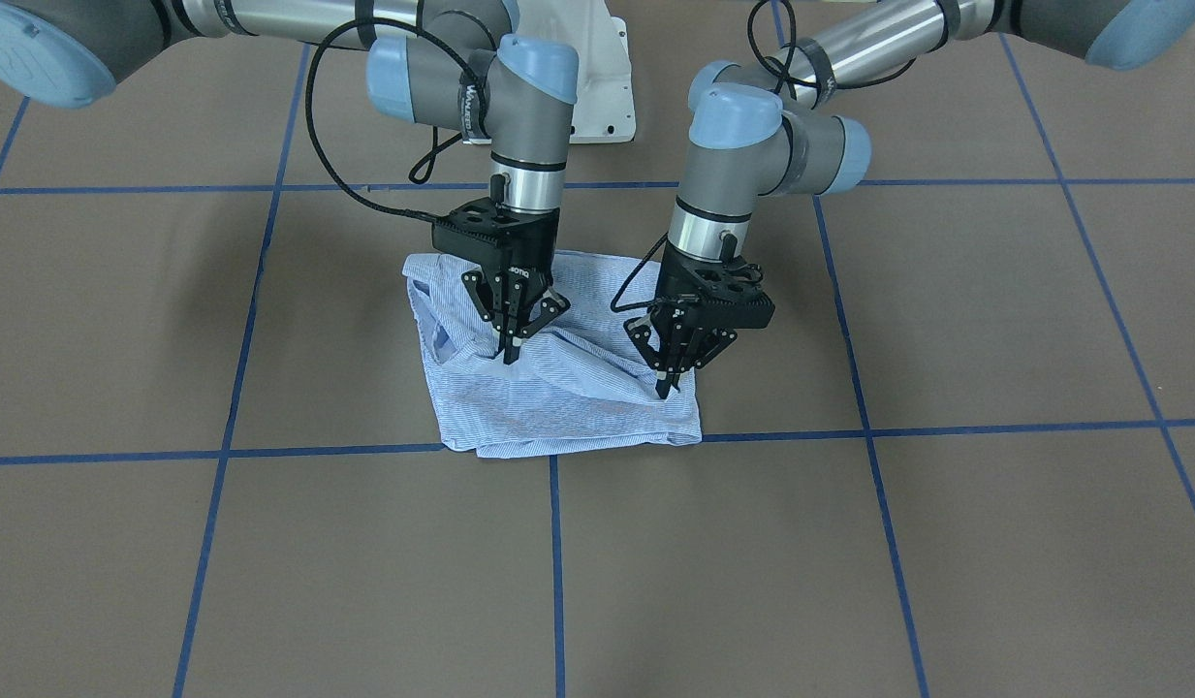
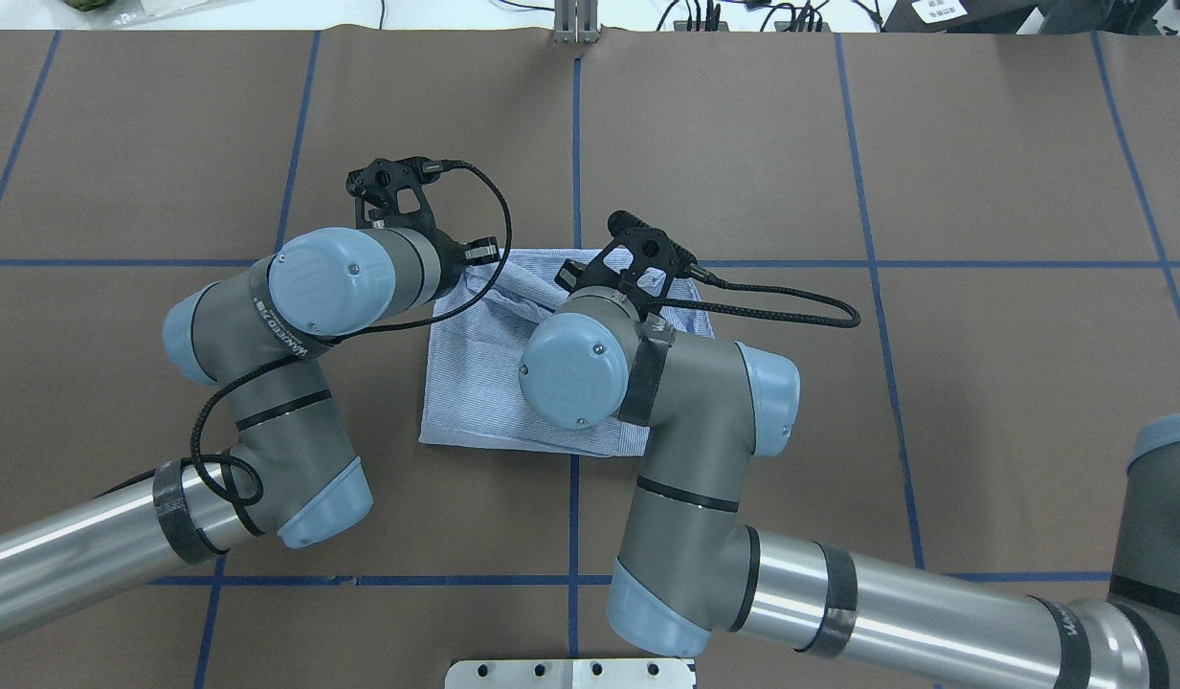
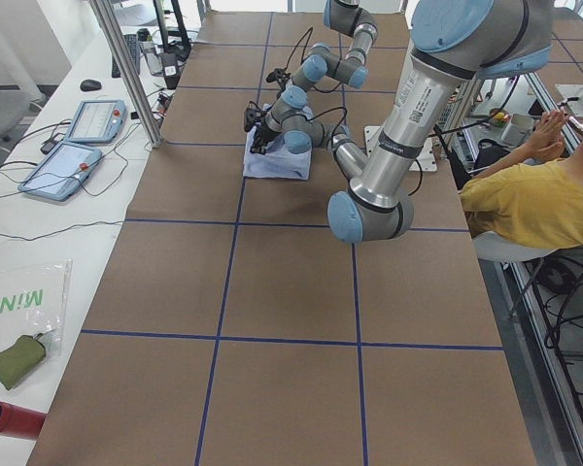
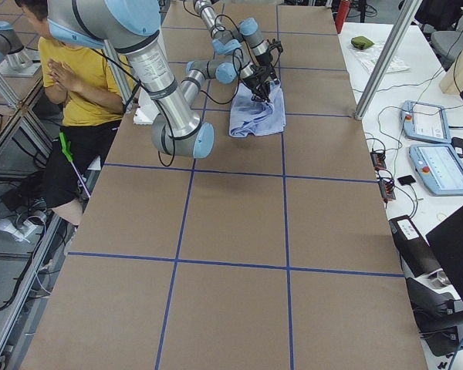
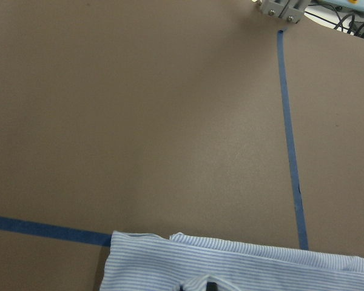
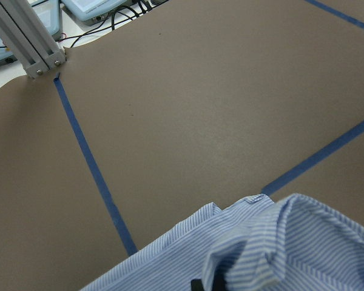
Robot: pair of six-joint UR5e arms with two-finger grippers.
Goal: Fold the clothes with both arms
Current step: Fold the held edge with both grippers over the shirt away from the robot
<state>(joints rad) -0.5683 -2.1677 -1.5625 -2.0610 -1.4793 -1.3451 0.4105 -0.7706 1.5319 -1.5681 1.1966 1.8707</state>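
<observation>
The light blue striped shirt (image 1: 558, 397) lies folded into a rough rectangle at the middle of the table, bunched where the grippers touch it. It also shows in the overhead view (image 2: 484, 383). My left gripper (image 1: 664, 388) is shut, pinching the shirt's fabric near its far corner. My right gripper (image 1: 511, 355) is shut, pinching a raised fold near the shirt's middle. In the overhead view both grippers show beyond the wrists. The left wrist view shows the shirt's edge (image 5: 261, 267). The right wrist view shows a lifted ridge of the shirt (image 6: 279, 242).
Blue tape lines (image 1: 555, 562) divide the brown table cover into squares. The white pedestal base (image 1: 605, 97) is behind the shirt. A person in a yellow shirt (image 3: 525, 204) sits beside the robot. Teach pendants (image 3: 73, 155) lie on the side table. An aluminium post (image 6: 30, 42) stands at the table's far edge.
</observation>
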